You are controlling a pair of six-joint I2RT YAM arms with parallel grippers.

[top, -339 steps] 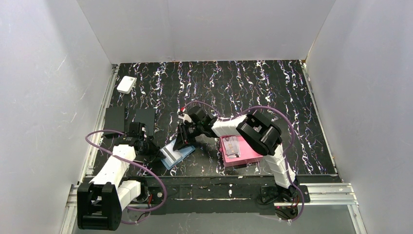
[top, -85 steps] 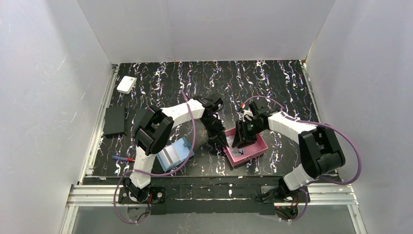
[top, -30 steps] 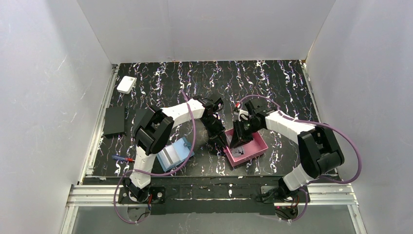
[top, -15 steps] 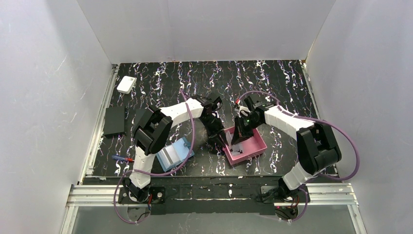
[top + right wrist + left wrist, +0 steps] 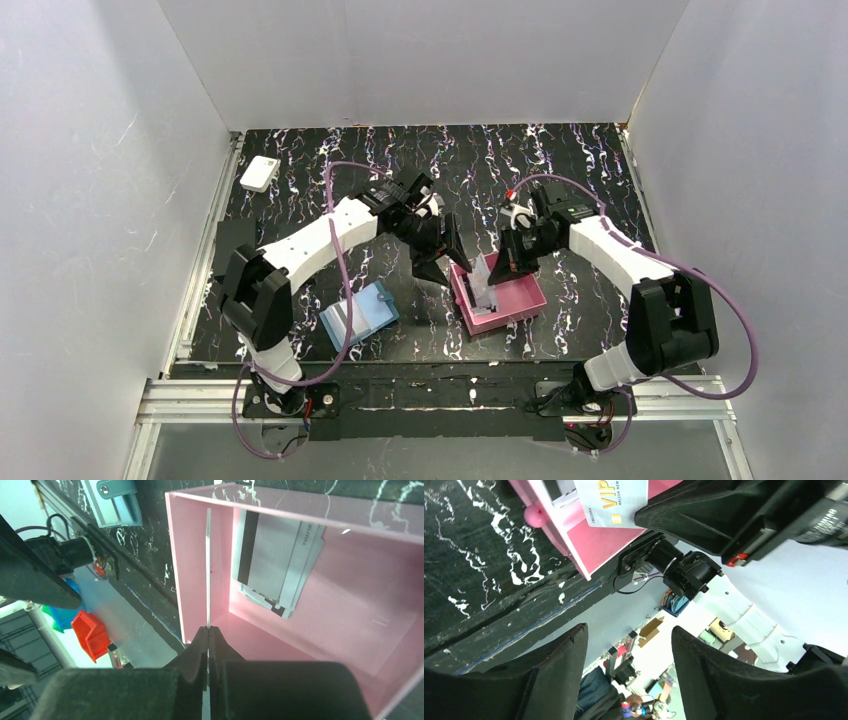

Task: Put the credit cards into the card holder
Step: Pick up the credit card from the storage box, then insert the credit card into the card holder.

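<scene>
Plastic grey-white credit card (image 5: pixel 208 570) looks stiff, light & slick; your right gripper (image 5: pixel 207 630) clamps its edge, left gripper (image 5: pixel 628 635) gapes w/ nothing.

My overhead camera looks down from above and behind my bases, taking in the whole table (image 5: pixel 560 170). My left wrist camera sits low and tilted, close to the pink tray (image 5: pixel 589 540) at its upper left. My right wrist camera peers at a slant into it, nearer. Both wrist views share one credit card (image 5: pixel 616 497).
</scene>
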